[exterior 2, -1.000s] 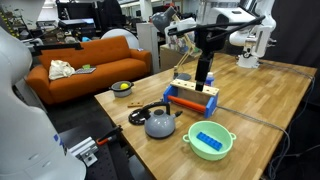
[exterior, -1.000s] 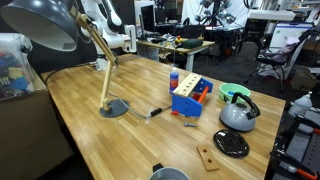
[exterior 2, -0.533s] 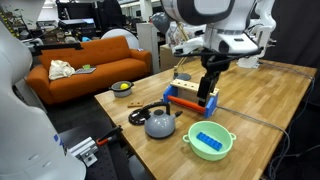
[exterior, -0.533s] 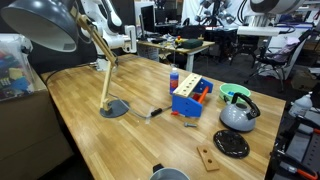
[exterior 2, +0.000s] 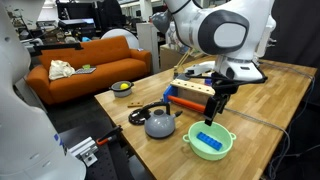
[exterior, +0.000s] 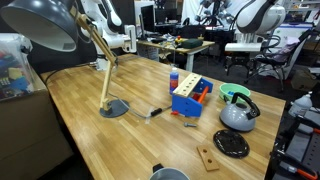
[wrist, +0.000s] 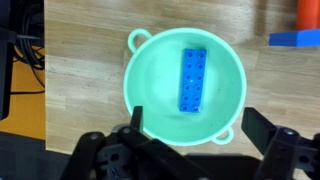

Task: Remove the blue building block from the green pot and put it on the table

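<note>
The blue block (wrist: 192, 79) lies flat in the middle of the green pot (wrist: 150, 100), its long side running from 12 to 6 o'clock in the wrist view. Nothing of the task is done yet: the block is ungrasped, and both the lift and the setting down on the bench (wrist: 80, 60) are left. The end effector (wrist: 192, 115) hangs over the pot with its fingers spread wide, at about 8 and 4 o'clock of the block, touching nothing. Its height above the pot is hard to judge. In an exterior view the kettle (exterior: 238, 113) leaves most of the pot in sight, and the block can be made out there.
</note>
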`<state>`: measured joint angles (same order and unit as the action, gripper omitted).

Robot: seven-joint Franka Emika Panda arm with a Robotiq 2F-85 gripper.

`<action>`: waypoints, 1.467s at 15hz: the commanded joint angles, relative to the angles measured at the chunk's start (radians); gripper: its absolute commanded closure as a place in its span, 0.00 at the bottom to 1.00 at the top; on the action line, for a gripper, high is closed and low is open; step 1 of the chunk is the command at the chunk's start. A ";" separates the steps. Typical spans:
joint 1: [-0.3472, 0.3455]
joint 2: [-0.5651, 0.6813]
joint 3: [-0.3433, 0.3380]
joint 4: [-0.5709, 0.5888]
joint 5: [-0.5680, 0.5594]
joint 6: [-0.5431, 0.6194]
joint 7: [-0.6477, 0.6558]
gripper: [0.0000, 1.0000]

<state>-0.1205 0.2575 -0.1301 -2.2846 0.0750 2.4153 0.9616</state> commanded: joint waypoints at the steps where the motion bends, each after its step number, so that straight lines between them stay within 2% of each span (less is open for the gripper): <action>1: 0.020 0.002 -0.019 0.001 0.007 -0.003 -0.005 0.00; 8: 0.021 0.021 -0.016 0.012 0.024 0.001 -0.002 0.00; 14: 0.029 0.126 -0.020 0.038 0.065 0.016 0.028 0.00; 22: 0.037 0.287 -0.023 0.147 0.110 0.012 0.069 0.00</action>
<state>-0.1009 0.4902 -0.1328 -2.1835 0.1589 2.4300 1.0161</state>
